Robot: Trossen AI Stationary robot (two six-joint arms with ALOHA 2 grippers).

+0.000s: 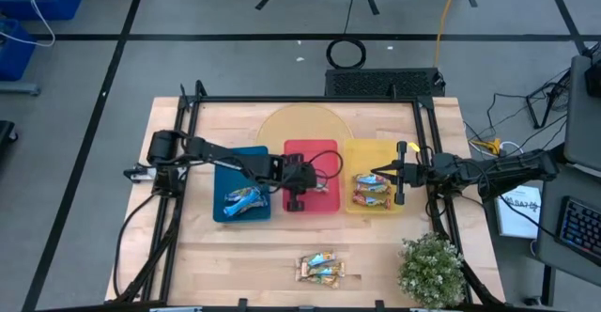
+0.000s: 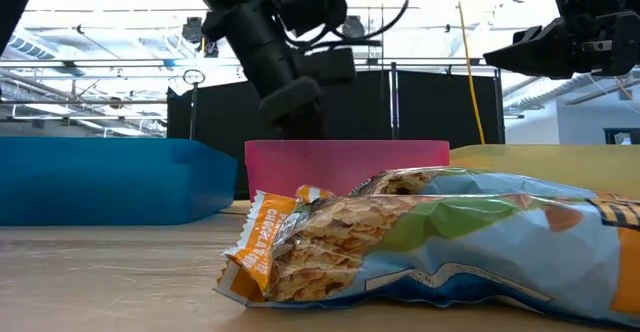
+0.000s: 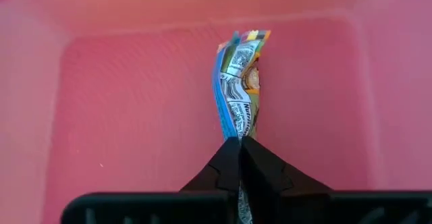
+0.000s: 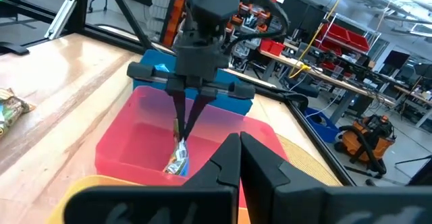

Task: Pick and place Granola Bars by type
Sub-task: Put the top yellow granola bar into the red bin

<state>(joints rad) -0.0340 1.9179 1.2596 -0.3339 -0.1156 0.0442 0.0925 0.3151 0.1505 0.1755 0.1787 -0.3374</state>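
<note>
While overhead hides it, left pincer (image 3: 239, 158) grips a bar (image 3: 241, 82) inside red tray (image 3: 135, 89).

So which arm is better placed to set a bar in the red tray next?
Left. Its gripper is shut on a bar inside the red tray; the right gripper is shut over the yellow tray.

On my wooden table (image 1: 235, 256) three trays sit side by side: blue tray (image 1: 225, 162), red tray (image 1: 324, 152), yellow tray (image 1: 362, 154). A small potted plant (image 1: 432, 267) stands at the near right corner. A pale round board (image 1: 302, 124) lies behind the trays.
</note>
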